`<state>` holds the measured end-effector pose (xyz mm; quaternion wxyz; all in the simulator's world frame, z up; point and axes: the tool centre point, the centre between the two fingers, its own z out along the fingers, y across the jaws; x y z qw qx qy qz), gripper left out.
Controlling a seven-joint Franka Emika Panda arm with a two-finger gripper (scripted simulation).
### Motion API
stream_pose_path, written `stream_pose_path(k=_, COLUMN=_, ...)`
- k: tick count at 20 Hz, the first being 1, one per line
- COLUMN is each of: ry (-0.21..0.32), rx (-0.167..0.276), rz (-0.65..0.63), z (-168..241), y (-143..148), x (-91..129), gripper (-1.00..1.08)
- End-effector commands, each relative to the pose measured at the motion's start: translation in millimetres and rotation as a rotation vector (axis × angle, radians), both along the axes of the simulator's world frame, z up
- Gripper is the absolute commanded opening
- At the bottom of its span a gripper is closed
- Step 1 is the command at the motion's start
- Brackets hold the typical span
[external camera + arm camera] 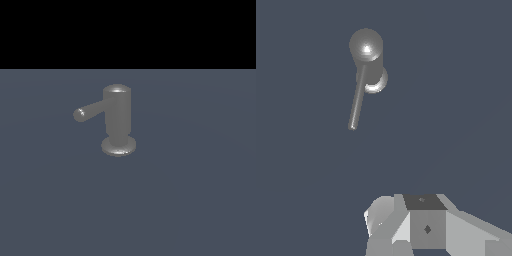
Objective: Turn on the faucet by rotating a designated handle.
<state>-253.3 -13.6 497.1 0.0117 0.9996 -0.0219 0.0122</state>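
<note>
The faucet [118, 117] is a dull-grey upright cylinder with a domed top on a round flared base [118, 146], standing on the dark blue-grey floor. Its handle [90, 110], a slim rod with a rounded end, sticks out from near the top toward the exterior view's left. The wrist view looks down on the faucet [366, 46], with the handle [357, 102] pointing away from the dome. Gripper fingers show only in the wrist view. Nothing touches the faucet or the handle.
Pale grey blocky parts of the arm [426, 225] fill one edge of the wrist view, well apart from the faucet. The flat blue-grey floor [200, 200] spreads around the faucet, with a black background beyond it.
</note>
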Motion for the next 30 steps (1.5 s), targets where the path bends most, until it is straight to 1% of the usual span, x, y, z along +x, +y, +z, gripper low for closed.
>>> stream_pose_path(k=1, ry=0.0, rx=0.0, rz=0.0, z=0.0, y=0.0, x=0.0, gripper=-1.0)
stream_pose_path(k=7, ry=0.001, rx=0.001, rz=-0.006, z=-9.1, y=4.6, x=2.0, gripper=-1.0)
stream_pose_path(k=13, ry=0.003, rx=0.003, rz=-0.023, z=-36.5, y=18.3, x=8.2, gripper=-1.0)
stream_pose_path(k=18, ry=0.006, rx=0.007, rz=-0.046, z=-71.7, y=36.1, x=16.5, gripper=-1.0)
stream_pose_path(k=30, ry=0.014, rx=0.017, rz=-0.107, z=-172.5, y=87.8, x=43.7, gripper=-1.0)
